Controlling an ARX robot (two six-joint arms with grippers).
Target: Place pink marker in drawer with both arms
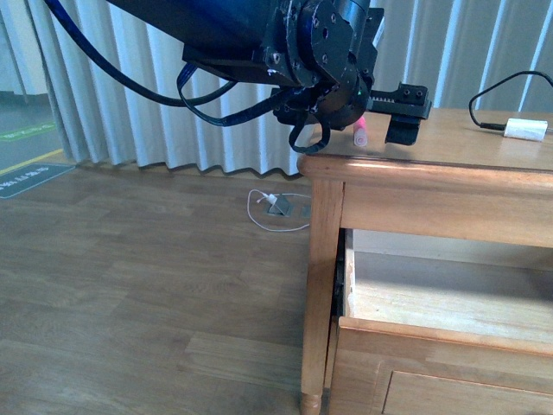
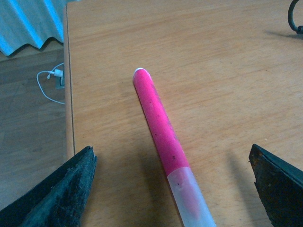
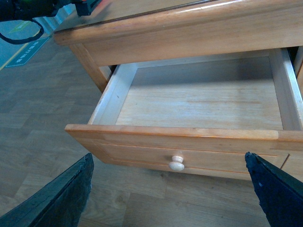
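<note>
Wooden tabletop [image 1: 449,143] at your two o'clock, pink marker [image 1: 360,131] half hidden behind left arm [image 1: 225,35], left gripper [image 2: 171,153] spread astride it, right gripper [image 3: 168,161] spread facing open drawer [image 3: 175,134].

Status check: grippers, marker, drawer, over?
Left gripper open, straddling pink marker, not gripped. Marker flat on table top. Right gripper open, facing open drawer; no obstruction seen inside.

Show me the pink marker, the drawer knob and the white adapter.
pink marker [image 2: 161,123], left wrist view, middle of its pink barrel.
drawer knob [image 3: 177,163], right wrist view, its round face.
white adapter [image 1: 527,130], front view, middle of its body.
</note>
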